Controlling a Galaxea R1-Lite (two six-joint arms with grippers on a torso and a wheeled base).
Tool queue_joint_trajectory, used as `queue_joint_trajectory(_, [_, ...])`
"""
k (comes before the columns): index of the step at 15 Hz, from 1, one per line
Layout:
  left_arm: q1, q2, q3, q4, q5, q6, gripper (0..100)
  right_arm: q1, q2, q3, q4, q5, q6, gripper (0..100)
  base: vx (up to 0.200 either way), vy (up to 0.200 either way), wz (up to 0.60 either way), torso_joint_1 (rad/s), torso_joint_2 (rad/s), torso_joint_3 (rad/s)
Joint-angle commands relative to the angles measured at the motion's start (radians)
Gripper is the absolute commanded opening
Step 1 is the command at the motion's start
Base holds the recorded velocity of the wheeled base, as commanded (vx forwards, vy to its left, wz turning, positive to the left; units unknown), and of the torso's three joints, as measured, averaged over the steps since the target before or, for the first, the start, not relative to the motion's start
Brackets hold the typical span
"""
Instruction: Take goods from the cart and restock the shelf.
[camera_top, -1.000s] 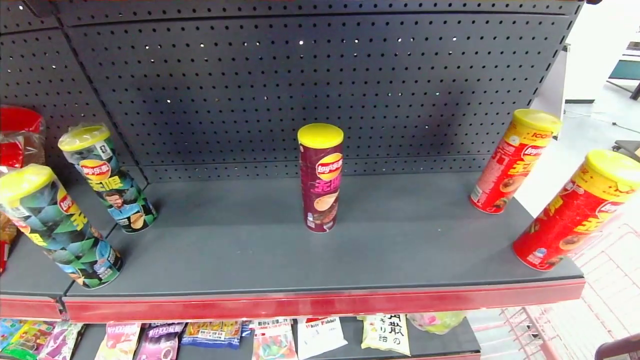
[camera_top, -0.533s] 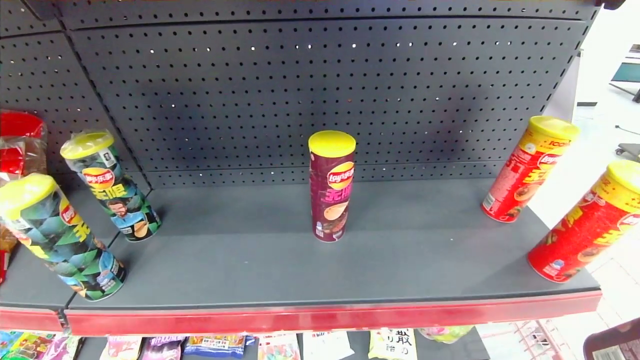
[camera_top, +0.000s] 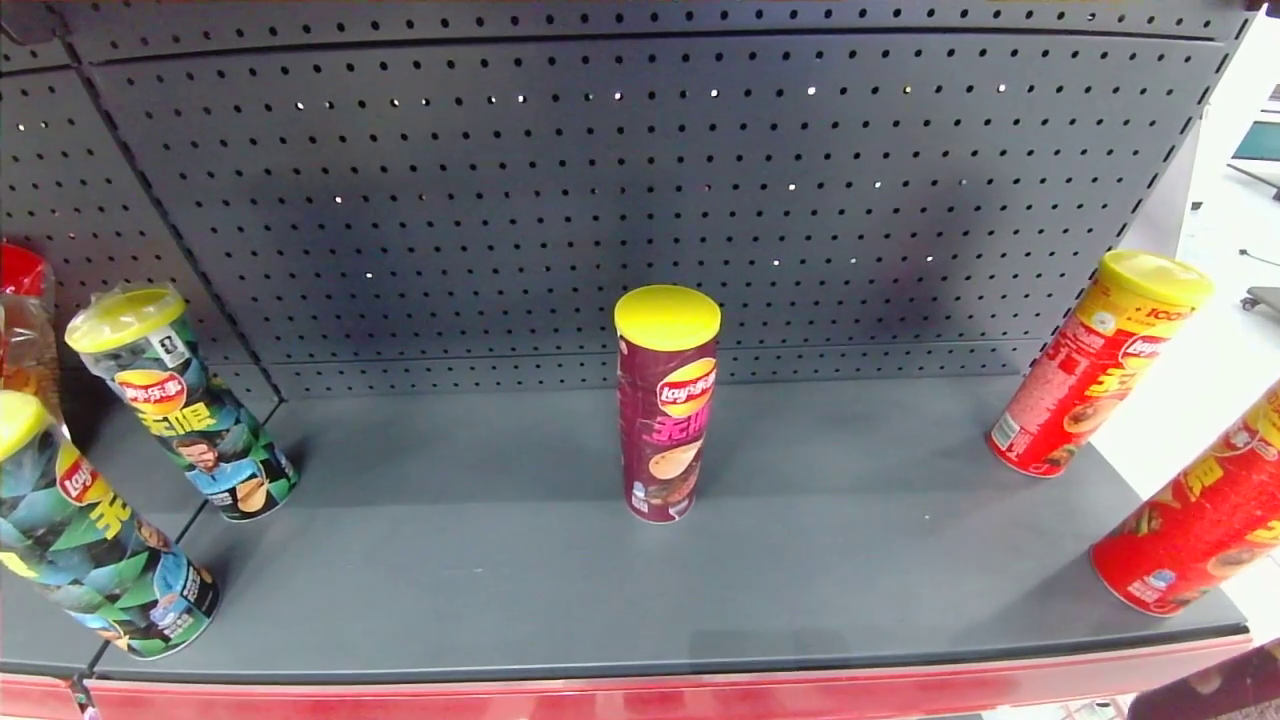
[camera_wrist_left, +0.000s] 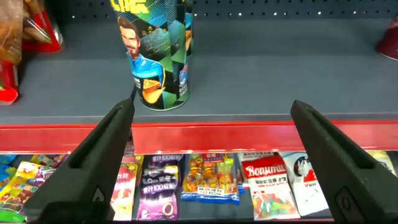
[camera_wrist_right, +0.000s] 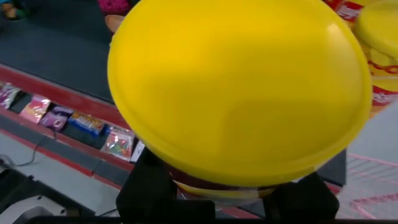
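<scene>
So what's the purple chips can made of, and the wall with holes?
The purple can probably is cardboard with a glossy printed wrap, going by its straight tube shape; its yellow lid looks like smooth plastic. The holed back wall seems matte dark painted metal, with neat punched rows.

matt grey shelf (camera_top: 500, 570), perforated metal back panel (camera_top: 600, 200), can (camera_wrist_right: 214, 186) lid (camera_wrist_right: 236, 87) glossy plastic.

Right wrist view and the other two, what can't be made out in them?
Right wrist view: the yellow lid of the held can hides most of its body and label, and the fingertips of the right gripper.
Head view: the front red can is cut off by the right edge, its lid unseen.
Left wrist view: the green can has its top cut off by the frame edge; the left gripper covers some lower-shelf packets.
</scene>
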Motion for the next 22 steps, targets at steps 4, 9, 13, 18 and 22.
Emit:
queue_joint_trajectory(4, [-0.004, 0.015, -0.041, -0.006, -0.136, 0.038, 100, 0.004, 0.023, -0.006, -0.006, 0.058, -0.002, 0, 0.000, 0.000, 0.00, 0.000, 0.00, 0.000])
queue_joint_trajectory(9, [-0.176, 0.794, -0.523, -0.054, -0.462, 0.149, 100, 0.059, 0.123, -0.023, -0.029, 0.078, -0.005, 0, 0.000, 0.000, 0.00, 0.000, 0.00, 0.000])
queue_joint_trajectory(13, [-0.341, 1.263, -0.629, -0.325, -0.492, 0.144, 100, 0.071, 0.207, -0.043, -0.109, 0.075, -0.005, 0, 0.000, 0.000, 0.00, 0.000, 0.00, 0.000])
queue_joint_trajectory(18, [-0.473, 1.556, -0.828, -0.385, -0.495, 0.135, 100, 0.068, 0.212, -0.035, -0.112, 0.072, 0.001, 0, 0.000, 0.000, 0.00, 0.000, 0.00, 0.000])
queue_joint_trajectory(22, [-0.516, 1.711, -0.972, -0.403, -0.498, 0.136, 100, 0.067, 0.214, -0.036, -0.114, 0.072, 0.004, 0, 0.000, 0.000, 0.00, 0.000, 0.00, 0.000])
